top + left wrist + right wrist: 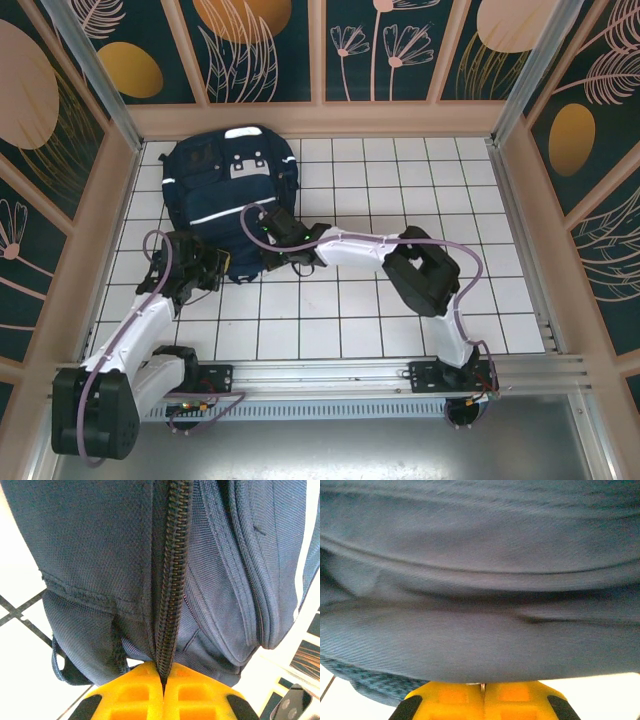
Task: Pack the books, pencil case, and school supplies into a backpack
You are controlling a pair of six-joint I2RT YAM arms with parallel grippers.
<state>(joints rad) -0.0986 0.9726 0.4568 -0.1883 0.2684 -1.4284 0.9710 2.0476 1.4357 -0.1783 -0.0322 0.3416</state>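
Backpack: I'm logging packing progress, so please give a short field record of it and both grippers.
backpack: navy, lying on the white tiled table, far left
zipper: black, closed along the stretch in the left wrist view
left gripper: shut, fingertips meeting at the zipper's near end; whether it pinches the zipper is unclear
right gripper: shut, tips right up against the backpack's fabric
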